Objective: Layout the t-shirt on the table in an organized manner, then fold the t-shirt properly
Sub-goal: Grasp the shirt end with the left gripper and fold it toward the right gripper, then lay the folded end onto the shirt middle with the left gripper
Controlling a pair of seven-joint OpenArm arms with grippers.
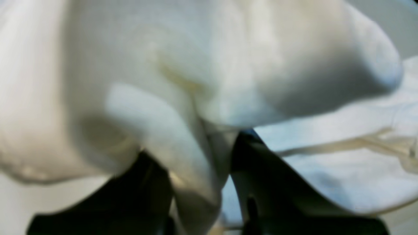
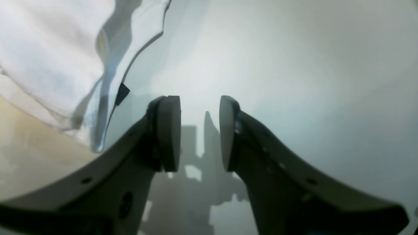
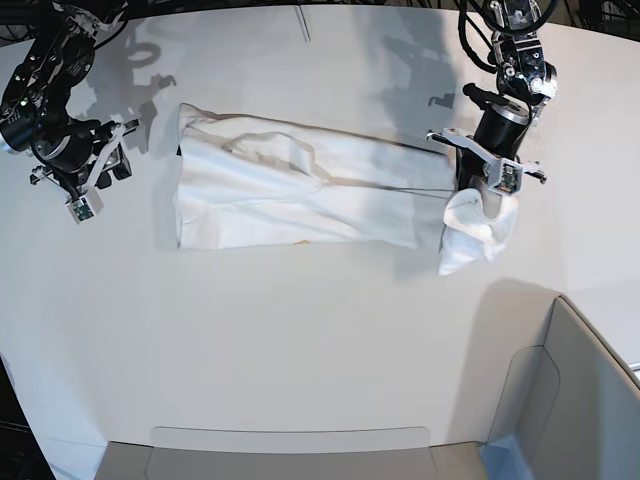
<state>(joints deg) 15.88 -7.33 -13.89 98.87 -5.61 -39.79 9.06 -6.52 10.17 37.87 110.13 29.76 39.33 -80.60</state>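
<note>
The white t-shirt (image 3: 300, 190) lies as a long folded band across the table (image 3: 300, 340). At its right end a bunch of cloth hangs lifted, with my left gripper (image 3: 488, 192) shut on it. In the left wrist view the white fabric (image 1: 196, 65) fills the frame and runs down between the dark fingers (image 1: 261, 169). My right gripper (image 3: 82, 195) hovers over bare table to the left of the shirt, apart from it. Its jaws (image 2: 200, 130) stand open with nothing between them. The shirt's edge (image 2: 49, 49) and a small black label (image 2: 122, 93) show to their left.
A grey-white plastic bin has one wall (image 3: 580, 400) at the front right and a rim (image 3: 290, 440) along the front edge. A faint seam line (image 3: 303, 25) runs across the far side of the table.
</note>
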